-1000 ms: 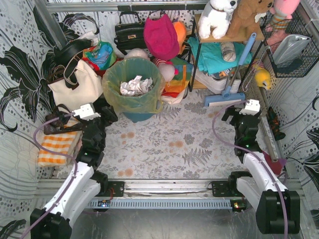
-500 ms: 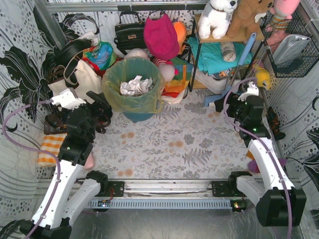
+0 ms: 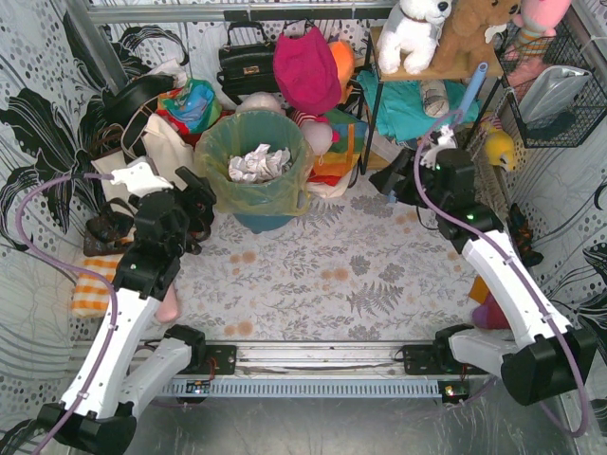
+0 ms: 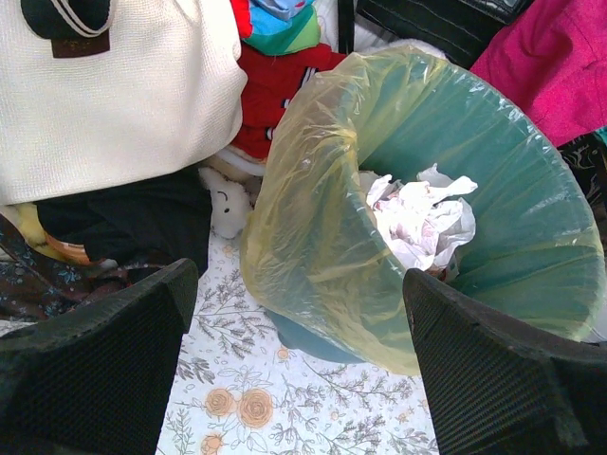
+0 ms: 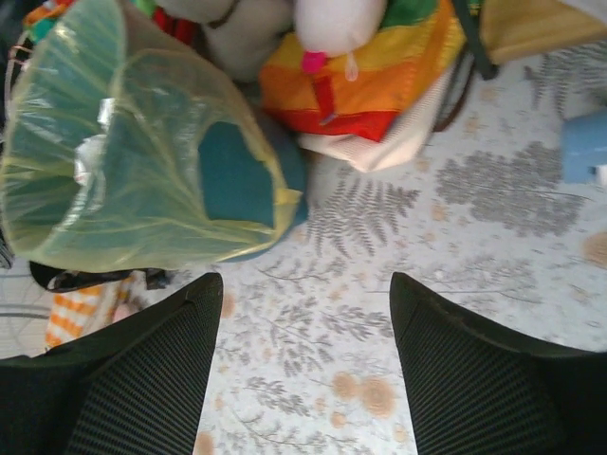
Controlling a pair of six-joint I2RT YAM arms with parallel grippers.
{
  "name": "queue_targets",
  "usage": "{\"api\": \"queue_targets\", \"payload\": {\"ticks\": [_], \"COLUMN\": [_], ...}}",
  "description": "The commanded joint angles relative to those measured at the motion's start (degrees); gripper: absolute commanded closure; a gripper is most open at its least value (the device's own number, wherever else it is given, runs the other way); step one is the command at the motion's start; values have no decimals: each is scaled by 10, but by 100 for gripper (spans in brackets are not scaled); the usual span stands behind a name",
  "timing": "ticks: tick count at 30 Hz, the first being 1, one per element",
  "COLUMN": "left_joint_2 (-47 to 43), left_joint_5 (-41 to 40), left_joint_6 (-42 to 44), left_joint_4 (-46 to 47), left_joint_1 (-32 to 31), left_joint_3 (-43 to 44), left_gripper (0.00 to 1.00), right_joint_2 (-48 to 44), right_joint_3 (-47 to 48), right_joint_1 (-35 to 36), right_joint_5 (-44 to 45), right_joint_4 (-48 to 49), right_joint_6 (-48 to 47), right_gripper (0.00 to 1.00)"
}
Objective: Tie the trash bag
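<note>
Left jaws, right jaws agape, both short of trash bag rim

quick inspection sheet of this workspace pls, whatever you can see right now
surface: floral-print cover, bare in the middle
job's things: trash bag lines the teal bin, mouth open and untied, folded over the rim; crumpled white paper inside
clutter: cream tote bag, black handbag, plush toys, orange-checked cloth
grippers: left gripper open, facing the bag, holding nothing; right gripper open, apart from the bag, holding nothing
cables: purple cable loops wide off the left arm; another runs along the right arm
surroundings: black-and-white patterned walls, wire basket
</note>
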Motion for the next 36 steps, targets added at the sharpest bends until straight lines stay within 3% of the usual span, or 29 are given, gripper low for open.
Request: {"api": "queue_targets", "payload": {"ticks": [1,6,9,16,23,28,36], "left_joint_2": [31,76,104,228,283,313,357], "left_joint_5": [10,48,31,49,30,59,69], "left_joint_6": [1,-6,-24,-15,18,31,49], "left_joint_4": [-12,-67,-112,-247,-272,-274,-256], "left_joint_1": [-2,-2,-2,-1,13,50,68], "left_joint_3": [53,136,196,359,399,415,430], "left_gripper": [2,2,2,0,5,12,29], "right_joint_2": [30,88,129,224,299,366,477], "right_joint_3": [77,137,186,350,469,555,708], "right_joint_1": [57,90,106,159,193,218,249], "right_joint_5": [77,58,42,149,233,268,317], "right_joint_4": [-40,-19,-26,-137,-226,-270,-345], "right_joint_6": [32,59,79,71,34,3,-36], "right_gripper": [31,27,29,35,36,36,40]}}
